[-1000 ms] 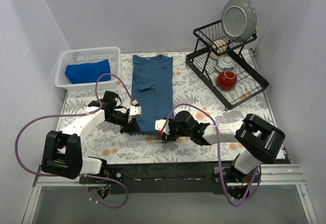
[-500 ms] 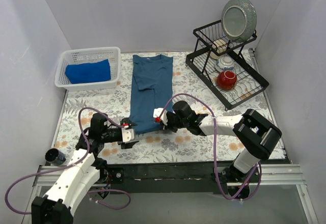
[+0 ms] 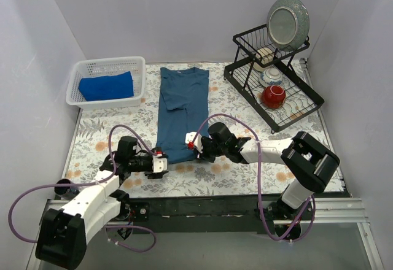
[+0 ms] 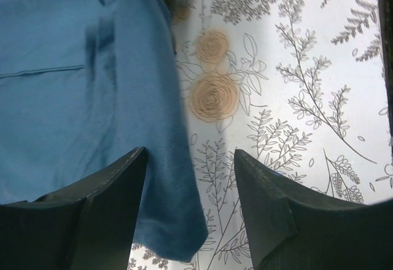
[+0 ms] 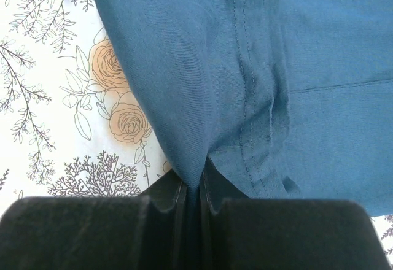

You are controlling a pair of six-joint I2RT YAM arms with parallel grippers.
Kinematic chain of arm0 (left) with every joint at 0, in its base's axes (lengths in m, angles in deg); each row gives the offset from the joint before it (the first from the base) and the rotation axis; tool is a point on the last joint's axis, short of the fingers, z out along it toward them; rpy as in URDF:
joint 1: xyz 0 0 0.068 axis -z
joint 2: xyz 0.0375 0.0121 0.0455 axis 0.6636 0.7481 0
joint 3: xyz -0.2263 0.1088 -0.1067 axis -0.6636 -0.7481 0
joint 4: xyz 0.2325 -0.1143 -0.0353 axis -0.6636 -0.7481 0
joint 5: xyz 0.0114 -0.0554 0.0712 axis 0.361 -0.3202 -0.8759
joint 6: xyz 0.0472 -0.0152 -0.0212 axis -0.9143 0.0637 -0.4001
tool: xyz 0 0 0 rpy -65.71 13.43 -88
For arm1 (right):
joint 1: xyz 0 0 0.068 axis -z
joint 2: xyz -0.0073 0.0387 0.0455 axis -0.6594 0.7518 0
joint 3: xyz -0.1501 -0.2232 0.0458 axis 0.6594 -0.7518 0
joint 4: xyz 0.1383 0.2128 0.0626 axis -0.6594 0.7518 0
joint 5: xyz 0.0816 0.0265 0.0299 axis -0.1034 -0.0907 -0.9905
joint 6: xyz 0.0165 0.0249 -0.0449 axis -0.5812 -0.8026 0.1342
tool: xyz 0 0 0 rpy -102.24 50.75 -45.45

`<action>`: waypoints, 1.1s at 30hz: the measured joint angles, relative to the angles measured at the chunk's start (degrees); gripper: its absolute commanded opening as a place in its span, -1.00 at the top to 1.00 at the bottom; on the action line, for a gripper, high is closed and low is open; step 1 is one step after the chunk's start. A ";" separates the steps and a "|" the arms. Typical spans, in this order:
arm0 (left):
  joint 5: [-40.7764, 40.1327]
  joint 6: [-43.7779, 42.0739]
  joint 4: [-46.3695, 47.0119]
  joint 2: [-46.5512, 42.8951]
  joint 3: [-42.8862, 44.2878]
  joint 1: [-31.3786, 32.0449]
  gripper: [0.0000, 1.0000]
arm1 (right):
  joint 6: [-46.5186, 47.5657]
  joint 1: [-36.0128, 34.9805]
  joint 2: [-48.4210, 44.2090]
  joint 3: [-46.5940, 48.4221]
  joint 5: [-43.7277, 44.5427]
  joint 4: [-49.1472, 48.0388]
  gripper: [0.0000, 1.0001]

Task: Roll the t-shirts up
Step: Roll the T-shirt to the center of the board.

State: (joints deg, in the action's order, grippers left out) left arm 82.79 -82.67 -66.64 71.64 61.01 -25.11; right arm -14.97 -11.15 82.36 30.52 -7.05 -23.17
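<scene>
Soft and limp, the dark teal t-shirt [image 3: 182, 107] is laid from the tabletop [image 3: 233, 178] centre toward 12 o'clock. Its hem is pinched by the right end effector [image 3: 191, 143]; the left end effector [image 3: 161, 162] is spread open over the 7 o'clock corner, judged the best hold.

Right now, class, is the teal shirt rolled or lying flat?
Flat, not rolled: the teal shirt lies stretched out in a long folded strip; only its near corner is pinched in the right claw.
</scene>
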 measured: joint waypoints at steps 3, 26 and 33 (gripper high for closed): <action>-0.22 -2.25 -0.13 3.15 0.00 0.33 0.05 | 0.04 0.00 -0.02 -0.04 -0.04 0.00 0.91; 2.86 -0.85 -41.27 28.57 34.27 -0.35 1.00 | 12.39 7.48 -5.51 8.37 -17.77 29.46 0.78; 6.23 -1.42 -50.05 37.64 37.77 -0.50 1.00 | 22.16 10.12 1.18 15.91 -26.91 44.98 0.94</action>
State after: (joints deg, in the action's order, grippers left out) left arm 89.02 -84.09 -116.69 109.28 98.78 -25.61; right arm 7.19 -1.03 83.54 46.43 -33.96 21.81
